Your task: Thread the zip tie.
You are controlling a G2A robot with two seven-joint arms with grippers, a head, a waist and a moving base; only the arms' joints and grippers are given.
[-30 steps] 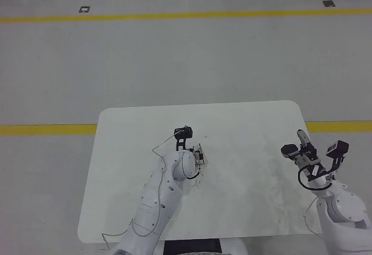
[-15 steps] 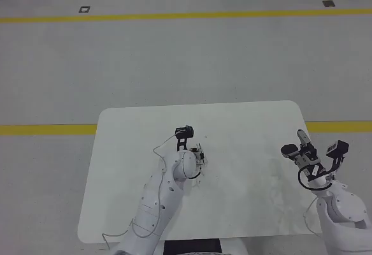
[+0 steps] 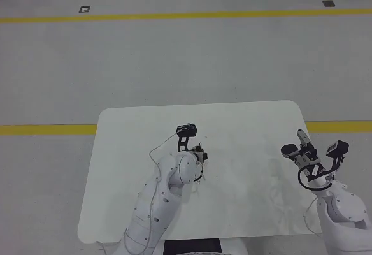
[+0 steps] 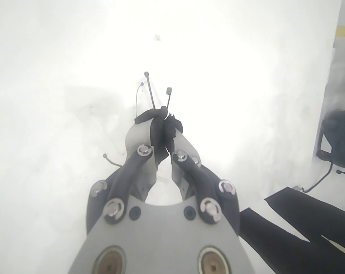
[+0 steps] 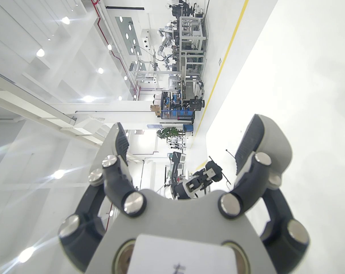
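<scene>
At table [image 3: 256, 127] centre | left end effector [image 4: 164, 116] clenched on zip tie [image 4: 150, 91] (heads poking past tips)

Lower ends of zip ties [image 4: 151, 92] hidden within left end effector [image 4: 164, 116]

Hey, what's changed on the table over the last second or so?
The left gripper, shut on the zip ties, has drifted slightly to the robot's right over the middle of the table, and its arm has swung with it. Nothing was picked up or let go. The right gripper stays open and raised by the table's right edge.
</scene>
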